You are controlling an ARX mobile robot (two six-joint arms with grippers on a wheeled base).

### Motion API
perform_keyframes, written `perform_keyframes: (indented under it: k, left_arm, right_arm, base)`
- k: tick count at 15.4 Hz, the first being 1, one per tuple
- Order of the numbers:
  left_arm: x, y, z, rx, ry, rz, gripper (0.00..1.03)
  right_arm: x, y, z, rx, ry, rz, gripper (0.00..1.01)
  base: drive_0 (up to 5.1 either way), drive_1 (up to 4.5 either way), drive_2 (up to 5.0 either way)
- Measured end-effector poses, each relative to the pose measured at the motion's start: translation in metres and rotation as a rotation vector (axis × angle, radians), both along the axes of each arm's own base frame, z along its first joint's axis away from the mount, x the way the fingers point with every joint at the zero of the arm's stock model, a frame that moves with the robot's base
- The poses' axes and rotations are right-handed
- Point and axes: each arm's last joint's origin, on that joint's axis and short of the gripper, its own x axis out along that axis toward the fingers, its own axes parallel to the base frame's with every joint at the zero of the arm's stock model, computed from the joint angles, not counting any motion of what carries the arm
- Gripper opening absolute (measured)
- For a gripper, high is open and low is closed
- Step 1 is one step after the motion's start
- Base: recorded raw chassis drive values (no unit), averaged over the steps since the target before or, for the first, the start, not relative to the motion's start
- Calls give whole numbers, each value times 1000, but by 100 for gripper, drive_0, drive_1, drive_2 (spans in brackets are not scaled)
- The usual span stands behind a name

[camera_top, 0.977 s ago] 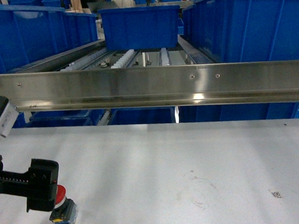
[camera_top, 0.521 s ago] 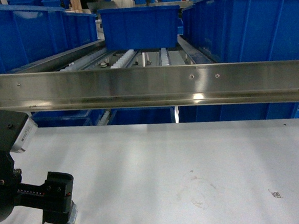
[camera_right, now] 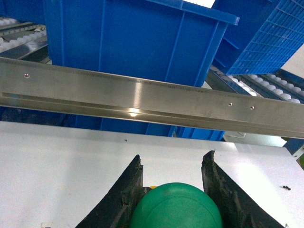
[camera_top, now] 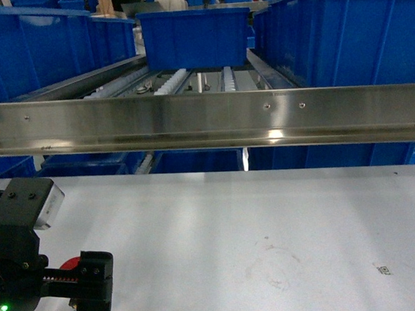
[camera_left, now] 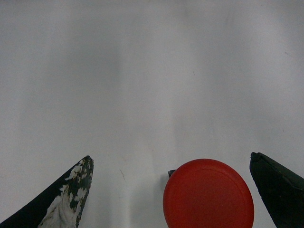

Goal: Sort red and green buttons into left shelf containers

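The red button (camera_left: 208, 194) stands on the white table, its wide cap seen from above between my left gripper's (camera_left: 171, 156) open fingers and nearer the right fingertip (camera_left: 278, 185), with a gap on each side. From the head camera only a sliver of the red button (camera_top: 70, 263) shows behind the left gripper (camera_top: 88, 288) at the lower left. The green button (camera_right: 176, 207) sits between the right gripper's (camera_right: 173, 156) fingers, which are shut against its cap. The right gripper is out of the head view. Deep blue tubs (camera_top: 36, 46) stand on the left shelf lane.
A steel rail (camera_top: 205, 120) runs across the shelf front above the table's far edge. Behind it are roller lanes (camera_top: 181, 79) with a blue tub in the middle (camera_top: 195, 35) and a large one at right (camera_top: 341, 32). More blue bins (camera_top: 193, 160) sit below the rail.
My left gripper has moved down toward the table, coming over the red button, which is now mostly hidden behind it.
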Motion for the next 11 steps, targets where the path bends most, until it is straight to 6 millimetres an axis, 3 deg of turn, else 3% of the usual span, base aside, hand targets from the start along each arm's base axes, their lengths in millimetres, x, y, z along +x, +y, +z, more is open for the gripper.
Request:
perform_keyframes:
  k: [5, 11]
  left_arm:
    - [9, 0, -15, 14, 29, 7, 98]
    - [16, 0, -19, 68, 2, -11, 98]
  right_arm:
    - [0, 0, 0, 0, 0, 0, 33]
    - [0, 0, 0, 0, 0, 0, 33]
  base:
    - [0, 0, 0]
    - [0, 0, 0]
